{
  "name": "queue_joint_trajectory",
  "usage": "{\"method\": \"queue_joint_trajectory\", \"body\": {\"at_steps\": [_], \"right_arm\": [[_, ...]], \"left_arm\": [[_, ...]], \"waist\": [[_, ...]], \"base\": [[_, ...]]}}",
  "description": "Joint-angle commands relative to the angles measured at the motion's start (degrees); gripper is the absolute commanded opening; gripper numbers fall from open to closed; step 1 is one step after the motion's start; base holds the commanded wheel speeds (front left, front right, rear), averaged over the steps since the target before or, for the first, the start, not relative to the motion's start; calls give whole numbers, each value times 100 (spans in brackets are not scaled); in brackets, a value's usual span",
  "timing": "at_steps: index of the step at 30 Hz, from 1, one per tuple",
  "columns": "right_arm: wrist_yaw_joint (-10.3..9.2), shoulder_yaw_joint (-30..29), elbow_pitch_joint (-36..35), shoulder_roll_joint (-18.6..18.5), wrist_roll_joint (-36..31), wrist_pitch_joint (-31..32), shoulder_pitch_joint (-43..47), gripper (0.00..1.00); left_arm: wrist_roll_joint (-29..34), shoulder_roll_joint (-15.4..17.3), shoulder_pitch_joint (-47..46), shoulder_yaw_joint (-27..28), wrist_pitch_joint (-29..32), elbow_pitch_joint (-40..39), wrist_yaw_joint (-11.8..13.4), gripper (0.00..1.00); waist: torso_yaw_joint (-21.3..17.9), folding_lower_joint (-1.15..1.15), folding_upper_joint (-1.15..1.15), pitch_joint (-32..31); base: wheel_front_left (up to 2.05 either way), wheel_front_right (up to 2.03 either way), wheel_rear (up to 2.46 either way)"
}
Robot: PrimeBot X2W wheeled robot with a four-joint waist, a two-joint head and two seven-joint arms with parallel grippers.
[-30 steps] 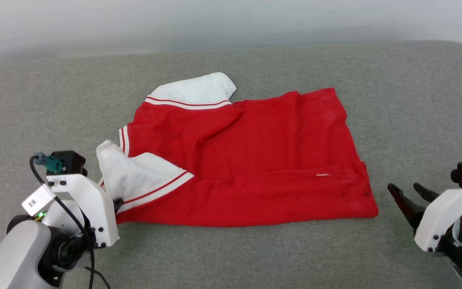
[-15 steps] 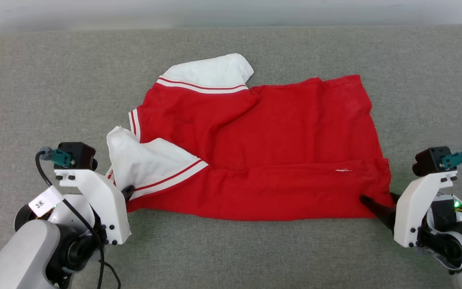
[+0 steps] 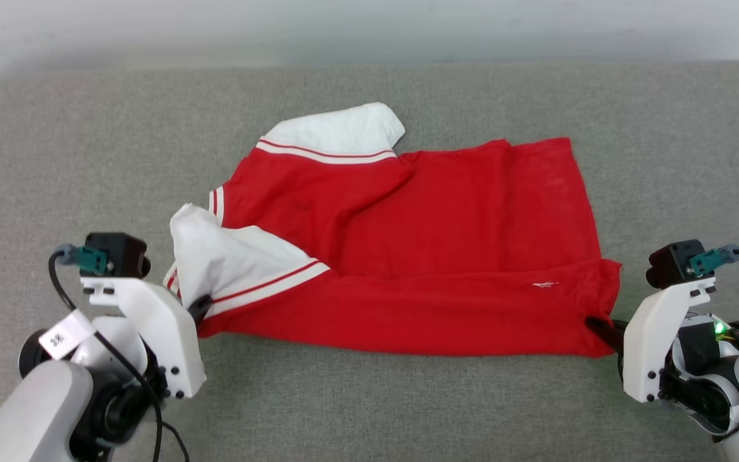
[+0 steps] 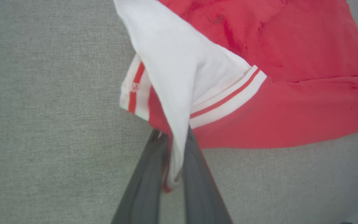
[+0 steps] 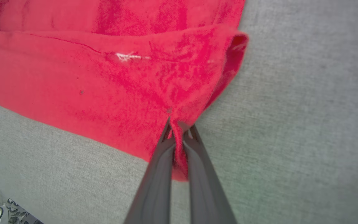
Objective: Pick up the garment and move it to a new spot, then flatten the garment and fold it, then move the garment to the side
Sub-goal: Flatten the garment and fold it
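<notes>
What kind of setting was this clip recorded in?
Likely indoors: a grey upholstered surface, like a couch or mattress, a plain pale wall behind, and a red garment laid out.

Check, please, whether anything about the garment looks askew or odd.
Yes. The garment is not flat: its near white sleeve lies flopped over the red body beside the left gripper, and the near edge is folded over. A small white fleck shows there.

A grey woven surface [image 3: 369, 398] lies wide in the head view, its corners rounded at 10 and 2 o'clock. Beyond its far edge, at 12 o'clock, stands a pale wall [image 3: 369, 25].
</notes>
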Motion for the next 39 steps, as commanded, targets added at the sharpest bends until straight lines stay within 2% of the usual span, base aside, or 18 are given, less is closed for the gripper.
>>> {"method": "queue_joint_trajectory", "body": {"at_steps": [1, 9, 19, 23, 29, 30, 32, 35, 36, 39], "right_arm": [[-5, 24, -50, -49, 60, -50, 41, 0], [-5, 150, -298, -67, 203, -100, 551, 0], [-5, -226, -885, 94, 237, 65, 1733, 0], [-5, -403, -930, 273, 158, 130, 2053, 0], [-5, -591, -695, 598, 85, 76, 2260, 0], [-5, -635, -571, 701, 80, -89, 2254, 100], [-5, -651, -561, 754, 75, -250, 2237, 100], [-5, -676, -646, 780, 4, -596, 2205, 100], [-5, -758, -797, 841, -102, -1116, 2144, 100], [-5, -867, -940, 889, -350, -1653, 2099, 100]], "left_arm": [[2, 40, 172, 25, -53, -76, 36, 0], [-129, 181, 932, 145, -155, -397, 272, 0], [-493, 342, 2155, 380, -237, -681, 590, 0], [-686, 212, 2461, 417, -317, -574, 580, 0], [-847, -130, 2416, 339, -510, -9, 317, 0], [-837, -276, 2273, 305, -641, 318, 182, 31], [-812, -359, 2183, 283, -728, 499, 133, 100], [-766, -436, 2048, 281, -874, 658, 29, 100], [-666, -412, 1906, 318, -1044, 689, -51, 100], [-501, -348, 1784, 354, -1231, 688, -53, 100]], "waist": [[-49, -1, 0, -190], [-100, -1, 0, -716], [-66, -1, 0, -1161], [-75, -1, 0, -1171], [-73, -1, 0, -1098], [-74, -1, 0, -1075], [-71, -1, 0, -1071], [-69, -1, 0, -1085], [-66, -1, 0, -1130], [-74, -1, 0, -1197]], "base": [[0, 0, 0], [0, 0, 0], [0, 0, 0], [0, 0, 0], [0, 0, 0], [0, 0, 0], [0, 0, 0], [0, 0, 0], [0, 0, 0], [0, 0, 0]]}}
